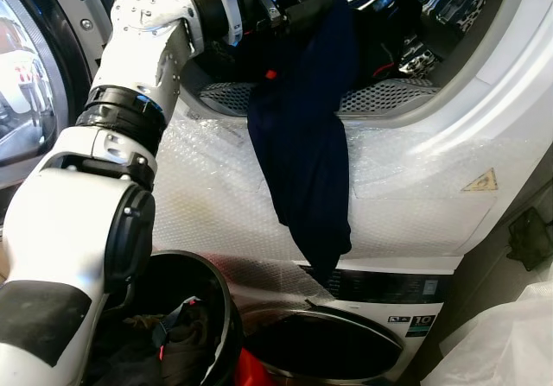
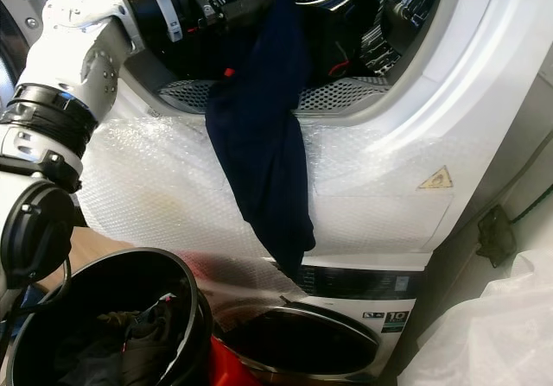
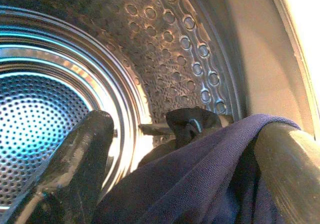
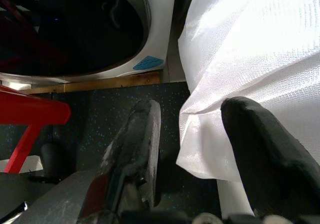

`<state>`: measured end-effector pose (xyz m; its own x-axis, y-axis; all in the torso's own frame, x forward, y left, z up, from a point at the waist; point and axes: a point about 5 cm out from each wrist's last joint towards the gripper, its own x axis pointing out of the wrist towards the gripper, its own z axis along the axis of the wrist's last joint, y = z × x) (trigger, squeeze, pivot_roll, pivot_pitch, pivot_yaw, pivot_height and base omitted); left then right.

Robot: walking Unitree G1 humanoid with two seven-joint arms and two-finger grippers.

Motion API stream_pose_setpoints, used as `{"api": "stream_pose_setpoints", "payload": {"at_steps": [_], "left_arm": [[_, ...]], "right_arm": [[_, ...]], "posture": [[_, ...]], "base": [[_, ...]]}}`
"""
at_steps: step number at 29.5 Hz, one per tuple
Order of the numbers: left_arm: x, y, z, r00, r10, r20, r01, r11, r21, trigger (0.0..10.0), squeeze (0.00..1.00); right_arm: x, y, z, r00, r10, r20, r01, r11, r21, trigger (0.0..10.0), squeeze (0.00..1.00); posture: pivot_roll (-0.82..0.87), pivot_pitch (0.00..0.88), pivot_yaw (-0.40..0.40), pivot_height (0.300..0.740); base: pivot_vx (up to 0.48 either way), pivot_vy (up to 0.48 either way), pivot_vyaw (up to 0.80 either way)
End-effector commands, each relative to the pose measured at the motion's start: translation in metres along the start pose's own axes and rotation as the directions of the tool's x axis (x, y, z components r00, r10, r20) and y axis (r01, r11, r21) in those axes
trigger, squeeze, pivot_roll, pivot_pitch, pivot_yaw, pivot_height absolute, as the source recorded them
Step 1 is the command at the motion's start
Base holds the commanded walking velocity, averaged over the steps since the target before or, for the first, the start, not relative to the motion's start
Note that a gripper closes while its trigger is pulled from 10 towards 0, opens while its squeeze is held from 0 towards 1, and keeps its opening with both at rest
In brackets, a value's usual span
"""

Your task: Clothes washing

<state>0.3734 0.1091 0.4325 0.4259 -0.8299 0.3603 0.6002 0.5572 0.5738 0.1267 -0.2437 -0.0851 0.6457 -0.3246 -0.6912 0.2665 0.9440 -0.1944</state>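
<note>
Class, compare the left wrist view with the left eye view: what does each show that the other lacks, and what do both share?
Left wrist view alone: the perforated back wall of the drum and the left gripper seen up close, fingers apart, with cloth draped between them. Left eye view alone: the bubble wrap on the machine front, a yellow warning sticker and a black basket below. Shared: the dark blue garment.

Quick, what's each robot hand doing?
Left tool: fingers apart, with the navy garment draped between them, inside the drum.
Right tool: open, holding nothing.
</note>
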Motion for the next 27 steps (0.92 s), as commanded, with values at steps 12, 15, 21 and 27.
{"api": "stream_pose_setpoints", "payload": {"at_steps": [12,15,21,27], "left_arm": [[-0.059,-0.018,-0.099,0.913,0.105,-0.394,-0.231,0.929,-0.288,10.0,0.00],[-0.062,-0.027,-0.105,0.910,0.074,-0.409,-0.217,0.923,-0.316,10.0,0.00],[-0.068,-0.050,-0.110,0.911,-0.154,-0.382,0.021,0.944,-0.330,10.0,0.00],[-0.061,-0.070,-0.096,0.892,-0.354,-0.280,0.303,0.930,-0.207,10.0,0.00]], "right_arm": [[0.003,0.009,0.006,0.999,0.046,0.005,-0.046,0.998,-0.031,10.0,0.00],[0.003,0.007,0.007,0.999,0.045,0.006,-0.044,0.998,-0.032,10.0,0.00],[0.003,0.002,0.005,0.999,0.037,0.005,-0.037,0.998,-0.041,10.0,0.00],[0.001,0.003,0.002,0.999,0.041,0.001,-0.041,0.998,-0.041,10.0,0.00]], "posture": [[-0.12,0.000,0.088,0.740],[-0.12,0.000,0.083,0.740],[-0.12,0.000,0.084,0.740],[-0.12,0.000,0.083,0.740]], "base": [[0.000,0.000,0.00],[0.000,0.000,0.00],[0.000,0.000,0.00],[0.000,0.000,0.00]]}}
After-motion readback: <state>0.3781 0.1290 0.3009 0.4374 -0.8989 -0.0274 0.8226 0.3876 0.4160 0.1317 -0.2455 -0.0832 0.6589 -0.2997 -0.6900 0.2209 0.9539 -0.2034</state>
